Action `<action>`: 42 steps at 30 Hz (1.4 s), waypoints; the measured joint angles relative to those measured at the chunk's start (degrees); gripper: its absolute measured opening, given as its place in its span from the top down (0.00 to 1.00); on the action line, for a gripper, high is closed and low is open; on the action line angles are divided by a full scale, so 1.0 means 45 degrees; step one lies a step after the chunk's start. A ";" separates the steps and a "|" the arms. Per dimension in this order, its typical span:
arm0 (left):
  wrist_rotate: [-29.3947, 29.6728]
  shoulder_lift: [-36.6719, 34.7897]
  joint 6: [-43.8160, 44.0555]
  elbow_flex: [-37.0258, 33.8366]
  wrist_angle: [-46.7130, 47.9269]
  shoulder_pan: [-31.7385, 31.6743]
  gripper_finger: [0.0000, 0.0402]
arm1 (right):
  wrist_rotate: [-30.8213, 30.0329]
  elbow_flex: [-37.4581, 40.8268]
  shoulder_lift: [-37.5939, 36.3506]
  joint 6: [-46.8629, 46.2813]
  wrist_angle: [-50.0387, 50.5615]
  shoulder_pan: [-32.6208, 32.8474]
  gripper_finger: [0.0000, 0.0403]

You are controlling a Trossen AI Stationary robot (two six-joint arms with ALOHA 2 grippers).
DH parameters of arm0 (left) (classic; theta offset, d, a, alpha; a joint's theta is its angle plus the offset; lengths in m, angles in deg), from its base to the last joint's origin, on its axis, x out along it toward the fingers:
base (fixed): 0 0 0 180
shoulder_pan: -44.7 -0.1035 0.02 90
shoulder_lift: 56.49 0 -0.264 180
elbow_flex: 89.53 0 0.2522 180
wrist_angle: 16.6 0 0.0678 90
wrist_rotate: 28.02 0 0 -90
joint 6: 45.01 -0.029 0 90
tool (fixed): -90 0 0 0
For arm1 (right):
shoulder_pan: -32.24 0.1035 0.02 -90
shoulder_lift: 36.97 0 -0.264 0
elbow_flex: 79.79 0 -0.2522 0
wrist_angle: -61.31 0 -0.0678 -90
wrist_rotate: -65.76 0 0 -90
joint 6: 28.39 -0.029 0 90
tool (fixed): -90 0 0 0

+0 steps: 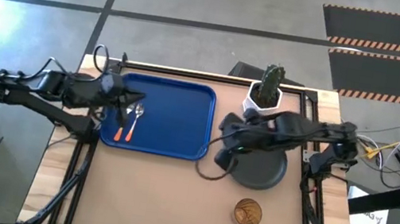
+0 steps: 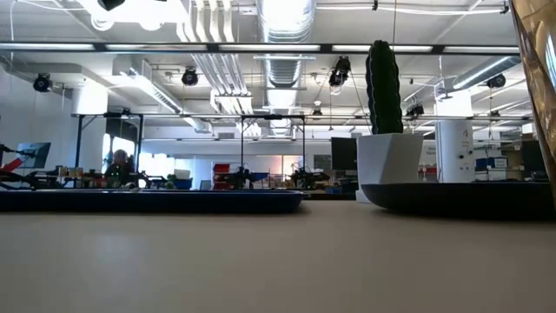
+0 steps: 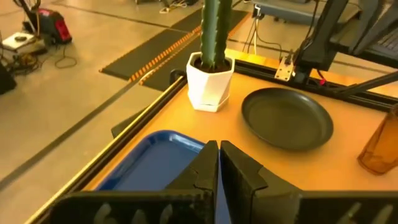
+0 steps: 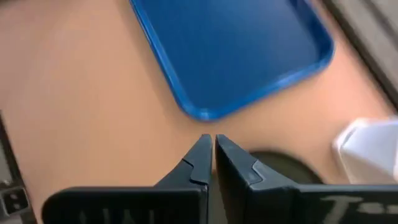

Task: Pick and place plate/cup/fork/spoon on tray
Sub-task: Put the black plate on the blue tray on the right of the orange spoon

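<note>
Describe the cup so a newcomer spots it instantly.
Start at the blue tray, then move to the bare wood on the right arm's side. Past the black plate, toward the near table edge, stands the cup: small, round, amber-brown and translucent, unlike the white cactus pot.

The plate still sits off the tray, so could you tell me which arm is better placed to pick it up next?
The right: its gripper hangs at the plate, fingers shut. The left gripper is across the tray, beside the fork and spoon.
</note>
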 joint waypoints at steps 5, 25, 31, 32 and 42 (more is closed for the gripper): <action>-0.0010 -0.0296 -0.0518 -0.0015 -0.0010 0.0074 1.00 | 0.0421 0.0005 0.1152 -0.1103 0.1013 -0.0002 0.90; -0.0694 -0.1079 -0.1171 -0.0024 -0.0005 0.0726 1.00 | 0.2727 0.1131 0.4643 -0.3089 0.1607 -0.0028 0.53; -0.0697 -0.1128 -0.1181 -0.0024 0.0000 0.0740 1.00 | 0.2795 0.3068 0.3919 -0.4223 0.1621 -0.0222 0.52; -0.0699 -0.1123 -0.1181 -0.0029 0.0000 0.0750 1.00 | 0.2795 0.3436 0.3726 -0.4423 0.1626 -0.0260 0.52; -0.0704 -0.1089 -0.1181 -0.0034 -0.0010 0.0774 1.00 | 0.3131 0.7539 0.2144 -0.6299 -0.3354 -0.0357 0.52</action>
